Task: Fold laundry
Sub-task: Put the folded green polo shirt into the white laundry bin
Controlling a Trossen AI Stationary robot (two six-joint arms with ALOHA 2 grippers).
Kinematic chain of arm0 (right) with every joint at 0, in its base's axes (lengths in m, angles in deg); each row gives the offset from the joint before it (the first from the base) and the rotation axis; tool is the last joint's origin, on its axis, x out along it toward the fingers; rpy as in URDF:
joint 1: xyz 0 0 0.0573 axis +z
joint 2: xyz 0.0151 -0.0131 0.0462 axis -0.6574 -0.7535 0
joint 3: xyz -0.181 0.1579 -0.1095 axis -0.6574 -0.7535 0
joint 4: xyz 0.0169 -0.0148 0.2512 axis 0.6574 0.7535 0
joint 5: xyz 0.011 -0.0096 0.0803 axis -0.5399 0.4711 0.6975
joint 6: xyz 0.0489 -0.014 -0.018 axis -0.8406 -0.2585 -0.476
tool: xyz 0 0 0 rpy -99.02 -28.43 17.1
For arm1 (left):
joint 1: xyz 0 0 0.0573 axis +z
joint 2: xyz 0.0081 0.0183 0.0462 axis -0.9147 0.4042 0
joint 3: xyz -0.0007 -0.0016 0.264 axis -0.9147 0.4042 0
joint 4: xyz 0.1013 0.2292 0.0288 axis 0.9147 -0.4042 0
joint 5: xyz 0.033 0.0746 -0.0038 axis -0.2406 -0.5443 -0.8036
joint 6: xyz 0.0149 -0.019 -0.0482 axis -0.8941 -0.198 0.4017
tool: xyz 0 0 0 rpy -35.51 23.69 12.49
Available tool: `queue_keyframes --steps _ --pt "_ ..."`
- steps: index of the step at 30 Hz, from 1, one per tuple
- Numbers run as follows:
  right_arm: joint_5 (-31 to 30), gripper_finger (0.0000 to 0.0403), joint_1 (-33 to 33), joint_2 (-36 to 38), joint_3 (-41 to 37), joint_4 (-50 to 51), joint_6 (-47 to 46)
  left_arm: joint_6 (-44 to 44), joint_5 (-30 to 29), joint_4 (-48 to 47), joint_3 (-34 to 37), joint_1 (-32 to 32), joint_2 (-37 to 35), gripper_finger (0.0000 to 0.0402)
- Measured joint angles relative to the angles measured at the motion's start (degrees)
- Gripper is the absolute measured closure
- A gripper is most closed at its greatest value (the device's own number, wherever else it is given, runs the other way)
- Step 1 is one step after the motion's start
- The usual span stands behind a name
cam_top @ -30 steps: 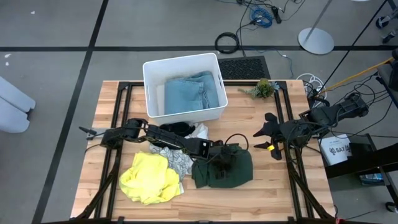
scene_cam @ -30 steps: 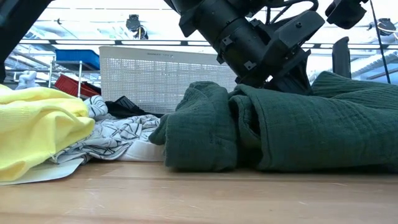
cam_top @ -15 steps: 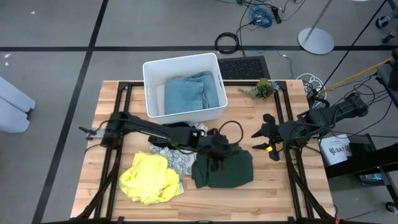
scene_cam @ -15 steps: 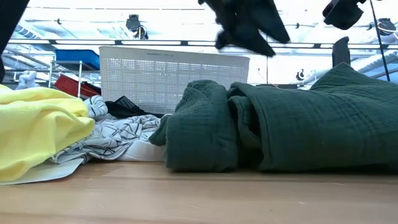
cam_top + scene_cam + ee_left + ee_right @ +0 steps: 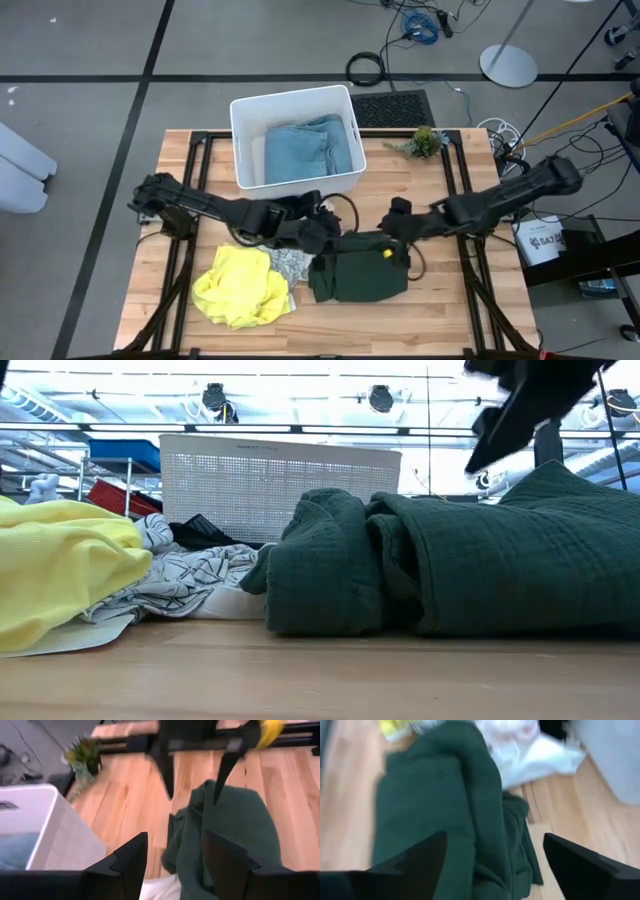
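Lies bunched on the wooden table [image 5: 440,300] in front of the white bin [image 5: 240,140], the dark green garment [image 5: 358,272], long axis across the table, directly under the wide-spread right gripper [image 5: 398,238], nearer than the left gripper [image 5: 325,228], also spread and empty, beside its left edge
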Motion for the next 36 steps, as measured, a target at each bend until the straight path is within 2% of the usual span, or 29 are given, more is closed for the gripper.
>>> queue_keyframes --steps 5,10,12,15,19,22,25,27,32,33,36 --pt "2.8 0.0040 -3.3 -7.5 0.0 -0.7 1.3 -1.7 -0.2 -0.5 0.0 -0.6 -0.1 0.0206" --pt "8.4 0.0011 -7.9 -14.8 0.0 -3.8 4.8 -1.8 -0.2 -0.6 0.0 -0.5 -0.1 0.0206" --pt "12.1 0.0005 -9.5 -18.1 0.0 -6.7 6.0 -1.8 -0.1 -0.6 0.0 -0.6 -0.1 0.0206" --pt "14.5 0.0004 -10.7 -23.7 0.0 -9.5 7.8 -1.8 0.9 -0.8 0.0 -0.8 -0.1 0.0206" --pt "18.2 0.0021 -10.5 -31.0 0.4 -12.5 8.6 -1.7 1.1 -2.5 0.1 -1.3 -0.1 0.0206" --pt "18.8 0.0056 -9.1 -34.8 0.8 -15.9 8.7 -1.7 1.0 -4.0 0.1 -1.7 -0.1 0.0206" --pt "19.1 0.0118 -8.4 -36.3 0.9 -16.7 8.1 -1.8 0.8 -3.9 0.1 -1.7 -0.1 0.0206" --pt "20.0 0.0175 -8.2 -36.3 0.9 -16.8 7.7 -1.8 0.8 -3.9 0.1 -1.6 -0.1 0.0206" --pt "22.0 0.0355 -8.1 -33.7 0.3 -15.7 7.6 -2.0 0.5 -4.7 0.1 -1.5 -0.1 0.0206" --pt "21.5 0.0375 -8.1 -32.9 0.2 -15.0 8.3 -2.2 0.4 -4.8 0.1 -1.5 -0.1 0.0206" --pt "20.9 0.0381 -8.1 -30.0 0.0 -13.0 8.2 -2.3 -0.1 -5.0 0.1 -1.5 -0.1 0.0206"
